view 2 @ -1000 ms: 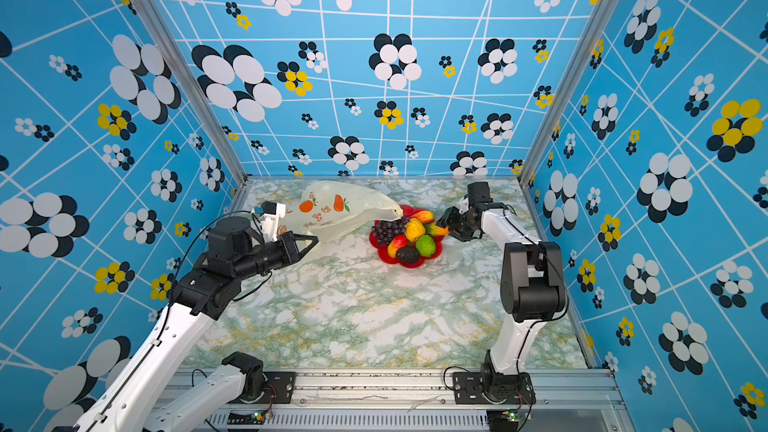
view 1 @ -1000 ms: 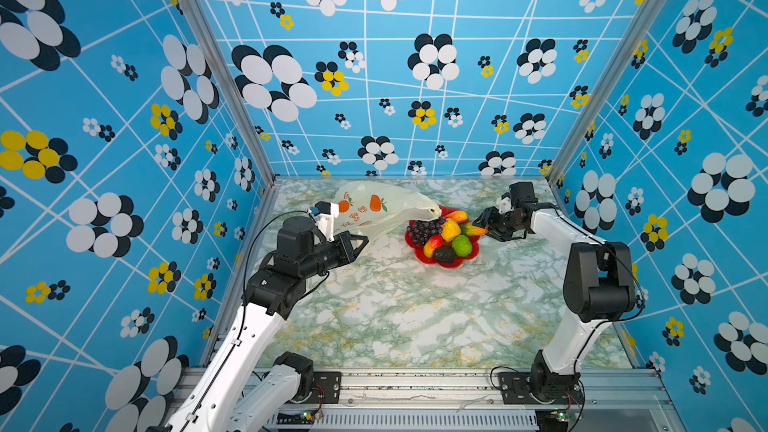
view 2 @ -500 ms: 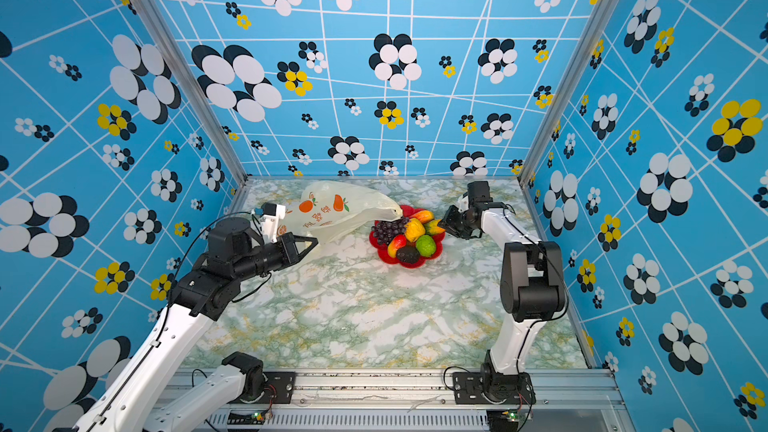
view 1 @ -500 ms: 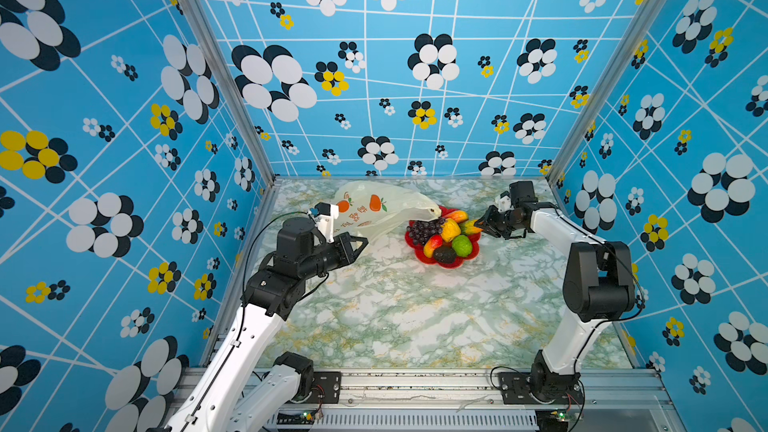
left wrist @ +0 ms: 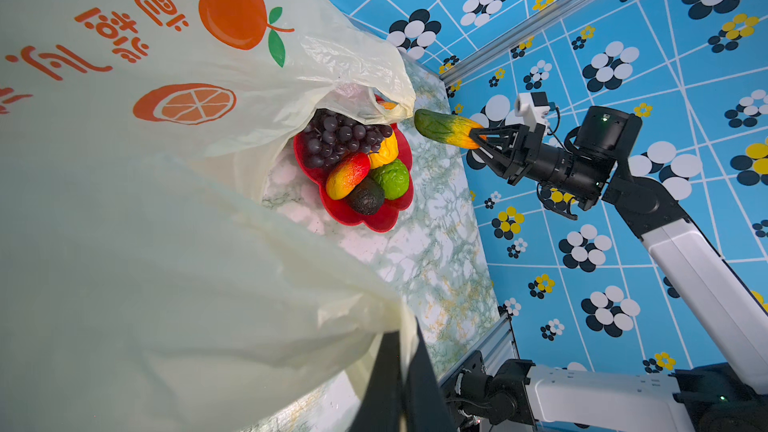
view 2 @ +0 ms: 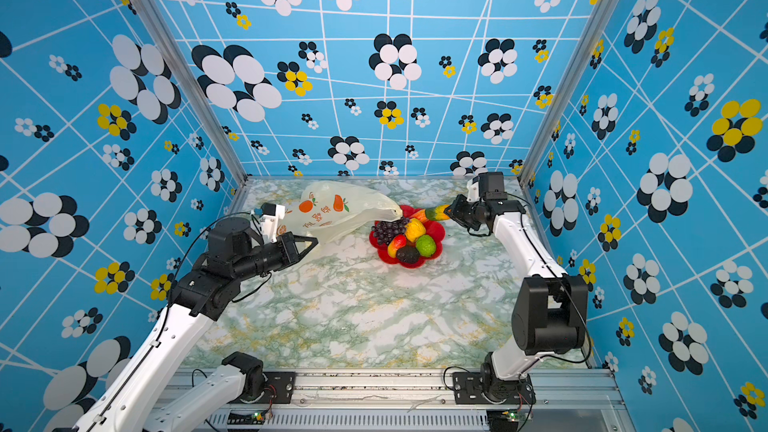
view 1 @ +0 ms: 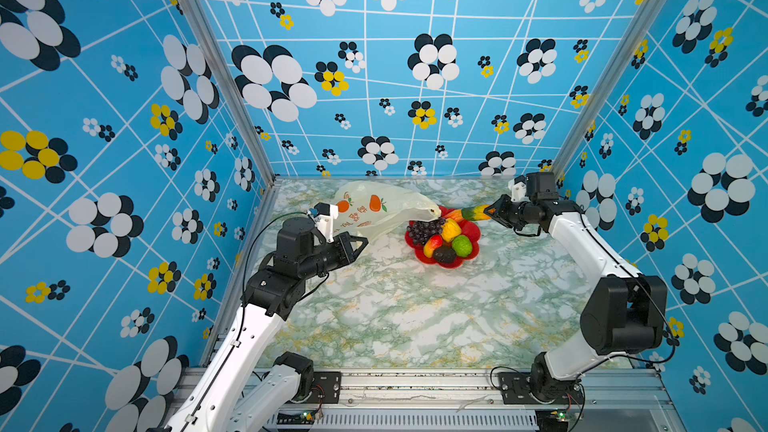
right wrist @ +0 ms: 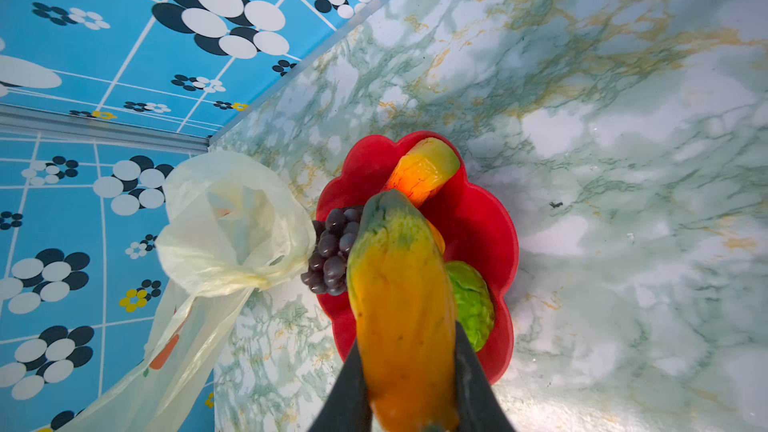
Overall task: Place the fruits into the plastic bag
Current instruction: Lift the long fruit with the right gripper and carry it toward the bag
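The red plate holds a grape bunch, lemon, lime, mango, a dark avocado-like fruit and another orange-green fruit. Left of the plate lies the plastic bag, its mouth touching the plate's rim; what it contains cannot be told. The left tool, jaws together, pinches the bag's edge. The right tool is clamped on an orange-green piece, lifted above the plate's far side. Green-veined marble counter, blue flowered walls. The bag's red writing is not legible.
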